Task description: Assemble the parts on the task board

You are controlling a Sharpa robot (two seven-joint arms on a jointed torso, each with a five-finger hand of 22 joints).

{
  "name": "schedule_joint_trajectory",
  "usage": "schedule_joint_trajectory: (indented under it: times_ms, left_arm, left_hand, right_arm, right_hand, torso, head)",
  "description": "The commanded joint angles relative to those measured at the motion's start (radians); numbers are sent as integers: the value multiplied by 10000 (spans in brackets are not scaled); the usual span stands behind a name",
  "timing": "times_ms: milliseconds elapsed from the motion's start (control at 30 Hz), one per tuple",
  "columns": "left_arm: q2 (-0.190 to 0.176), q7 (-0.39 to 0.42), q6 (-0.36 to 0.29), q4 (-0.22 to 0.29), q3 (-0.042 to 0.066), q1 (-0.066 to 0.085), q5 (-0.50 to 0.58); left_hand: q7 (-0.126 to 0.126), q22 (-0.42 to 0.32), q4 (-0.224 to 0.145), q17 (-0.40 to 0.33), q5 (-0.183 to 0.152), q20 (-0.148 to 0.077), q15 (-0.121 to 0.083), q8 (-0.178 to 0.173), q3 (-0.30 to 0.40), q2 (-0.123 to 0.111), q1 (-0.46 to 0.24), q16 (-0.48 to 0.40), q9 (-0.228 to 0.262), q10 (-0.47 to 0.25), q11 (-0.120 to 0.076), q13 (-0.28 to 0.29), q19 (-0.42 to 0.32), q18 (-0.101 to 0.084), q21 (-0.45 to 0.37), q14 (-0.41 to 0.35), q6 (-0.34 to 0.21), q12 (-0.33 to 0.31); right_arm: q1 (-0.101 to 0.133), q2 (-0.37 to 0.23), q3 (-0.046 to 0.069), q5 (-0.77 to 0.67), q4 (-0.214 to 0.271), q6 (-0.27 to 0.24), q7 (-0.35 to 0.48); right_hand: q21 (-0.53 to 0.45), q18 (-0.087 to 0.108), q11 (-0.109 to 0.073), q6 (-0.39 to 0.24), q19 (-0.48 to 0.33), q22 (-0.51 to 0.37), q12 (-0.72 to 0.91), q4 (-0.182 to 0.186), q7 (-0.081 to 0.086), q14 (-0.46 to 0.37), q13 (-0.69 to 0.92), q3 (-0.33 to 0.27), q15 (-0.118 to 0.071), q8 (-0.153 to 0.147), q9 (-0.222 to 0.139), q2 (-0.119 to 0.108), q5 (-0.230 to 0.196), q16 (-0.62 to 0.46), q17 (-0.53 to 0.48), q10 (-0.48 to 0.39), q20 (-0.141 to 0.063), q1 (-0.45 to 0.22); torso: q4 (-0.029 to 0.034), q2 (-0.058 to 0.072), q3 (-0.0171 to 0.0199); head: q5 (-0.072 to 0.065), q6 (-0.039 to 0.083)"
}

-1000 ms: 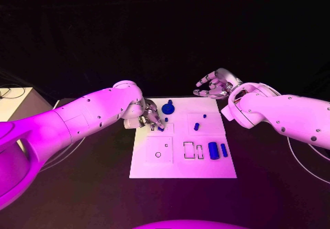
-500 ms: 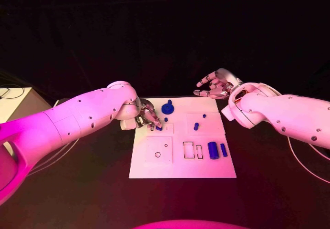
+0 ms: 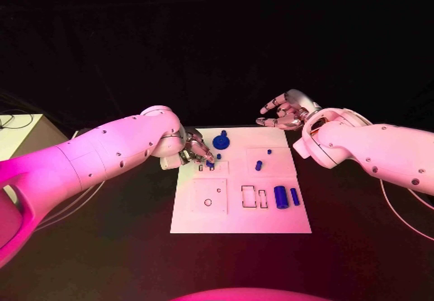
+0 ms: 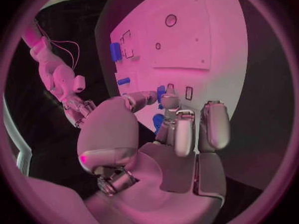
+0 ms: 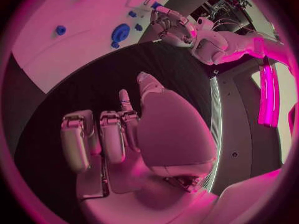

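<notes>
- Two white arms reach over the black table (image 3: 108,251); the white task board (image 3: 241,213) lies in the middle between them.
- Left hand (image 3: 195,153) sits at the board's far left corner, fingers drawn together and pointing down at a small blue part (image 3: 210,164) by a small slot there.
- Left wrist view: the fingertips (image 4: 169,100) close round a short blue piece (image 4: 161,93) just above the board surface; thumb and a finger look to pinch it, the other fingers lie side by side next to them. Cannot tell whether the piece touches the board.
- Right hand (image 3: 288,111) is off the board, over the table just past the board's far right corner. Fingers apart and loosely curled, palm empty; right wrist view agrees, with fingers (image 5: 112,134) bent over dark table and nothing between them.
- Blue round knob part (image 3: 221,142) stands on the board's far edge, just beside the left hand.
- Small blue peg (image 3: 219,156) close to the left fingertips, on their right.
- Small blue dot part (image 3: 269,152) and short upright blue peg (image 3: 258,166) in the board's far right square, apart from each other.
- Blue cylinder (image 3: 280,197) and a thinner blue bar (image 3: 295,197) lie side by side on the near right of the board, close but not touching.
- Outlined rectangular recesses (image 3: 248,197) sit just left of the cylinder; a square outline with a small round hole (image 3: 208,202) lies on the near left.
</notes>
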Motion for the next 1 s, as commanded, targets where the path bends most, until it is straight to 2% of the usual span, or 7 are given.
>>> schedule_joint_trajectory:
  times_ms: [33,433,667,900,1000]
  left_arm:
    - [78,135,-232,25,-8,0,-458]
    - [335,152,-584,-69,-58,-38,-1008]
    - [373,127,-400,-84,-80,-43,-1200]
    - [366,100,-142,-93,-100,-45,-1358]
    - [388,97,-96,-113,-120,-55,-1393]
  left_hand:
    - [-272,23,-1613,2470,69,5,-72,103,1556,-18,-91,64,2302,87,-24,19,71,-158,51,998,352,52]
    - [-313,134,-1643,2530,293,-38,-114,131,1594,-54,-149,99,2368,193,-66,85,162,-182,99,1021,421,105]
    - [-361,274,-1638,2567,656,-88,-158,173,1613,-82,-264,120,2460,301,-111,115,276,-214,161,1034,507,142]
    - [-403,370,-1604,2632,756,-110,-185,213,1565,-71,-340,158,2518,423,-146,226,350,-236,202,1057,585,236]
    - [-428,456,-1575,2632,786,-122,-203,230,1537,-44,-378,158,2546,502,-167,306,413,-256,237,1057,627,303]
  right_arm:
    - [-6,-2,5,-102,10,112,33]
    - [-10,24,5,-104,12,11,123]
    - [-13,33,5,-104,15,36,116]
    - [-16,26,5,-104,20,48,113]
    - [-16,28,5,-104,29,50,115]
  right_hand:
    - [46,-144,-31,-77,1064,2629,-50,-7,12,835,1983,79,-25,-6,1,-40,46,-35,1784,344,-15,-64]
    - [46,-144,-29,-86,1064,2629,-76,-7,14,829,1962,92,-24,0,4,-62,54,-46,1757,323,-13,-79]
    - [46,-144,-29,-89,1064,2629,-98,-8,14,827,1945,98,-24,3,5,-65,60,-48,1752,304,-12,-79]
    - [46,-144,-29,-90,1064,2629,-109,-7,14,826,1937,100,-24,3,5,-66,62,-51,1746,295,-12,-81]
    - [46,-144,-29,-90,1064,2629,-109,-7,14,826,1937,100,-24,3,5,-66,62,-51,1746,295,-12,-81]
  torso:
    - [-5,6,-1]
    - [-1,-2,-1]
    - [-11,0,1]
    - [8,8,-4]
    - [-4,15,-3]
  head:
    - [15,-5]
    - [34,-29]
    - [54,-33]
    - [51,-46]
    - [45,-56]
